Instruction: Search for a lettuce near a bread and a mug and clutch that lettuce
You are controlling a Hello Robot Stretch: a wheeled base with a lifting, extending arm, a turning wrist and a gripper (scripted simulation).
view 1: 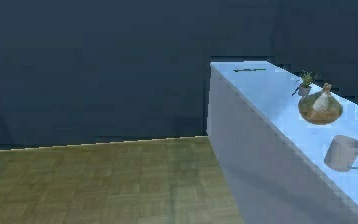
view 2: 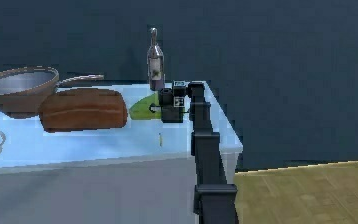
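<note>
A: What's nearest?
B: The arm (view 2: 209,160), reaching over the counter (view 2: 107,146) to the gripper (view 2: 159,104).
A: Holding anything?
B: Can't tell. The green lettuce (view 2: 140,109) lies on the counter near its right end. Bread (view 2: 82,110) sits just left of the lettuce, and a bottle (view 2: 155,58) stands beyond the gripper.

A dark, square, segmented arm (view 2: 209,150) ends in a black gripper (view 2: 160,103) bearing small white, black-marked squares (view 2: 177,99).
</note>
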